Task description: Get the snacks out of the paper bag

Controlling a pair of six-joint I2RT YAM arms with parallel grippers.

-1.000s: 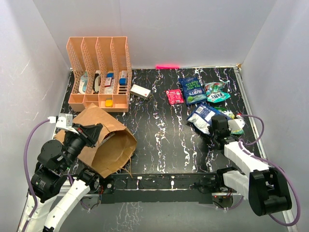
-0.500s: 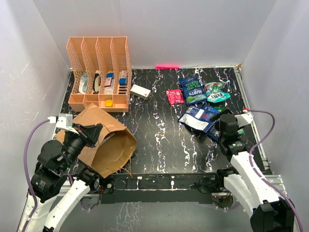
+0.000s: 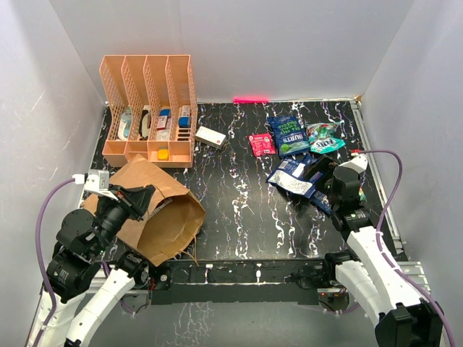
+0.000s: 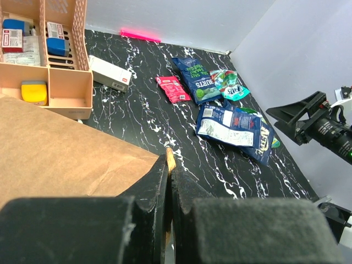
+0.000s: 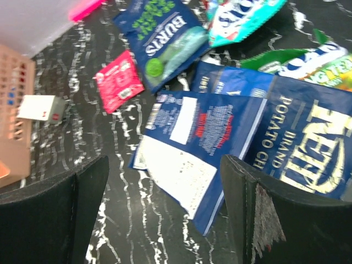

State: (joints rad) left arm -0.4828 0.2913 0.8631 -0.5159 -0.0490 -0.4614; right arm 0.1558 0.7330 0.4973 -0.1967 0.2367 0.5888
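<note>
Top view, bag: the tall brown kraft paper bag [image 3: 163,213] lies on its side at the near-left of the black marbled bench [image 3: 239,202]. Its long axis slants from far-left to near-right. The twisted handles show at the near-right end, so the mouth probably faces that way.
Top view, left gripper: the left gripper [image 3: 141,196] sits right on the bag's upper side.
Top view, snacks: several packets lie on the right half of the bench, well apart from the bag. They include a small pink-red packet [image 3: 261,144], a dark blue Burts chip bag [image 3: 287,134], a teal bag [image 3: 323,137] and a dark blue chip bag lying white-label side up [image 3: 293,177].
Top view, right gripper: the right gripper [image 3: 329,179] hovers over the near edge of that pile. The bag is off to its left, across bare bench.
Left wrist view, grasp: the gripper is clenched, with a sliver of brown paper pinched between the fingers [image 4: 157,187]. It is grasping the bag's edge.
Right wrist view, grasp: the fingers [image 5: 250,209] are spread wide with nothing between them. The labelled blue bag lies flat just below. A second dark blue potato-chip bag [image 5: 308,137] and a green-yellow bag [image 5: 324,60] lie to its right.
Bag contents: cannot tell fully, as the top view looks only partly into the mouth.
Judgement, key relation: the left arm is holding the bag, so the free right arm would have to do any further reach. That reach runs leftward and toward the near edge, then into the mouth along the bag's slanted axis.
</note>
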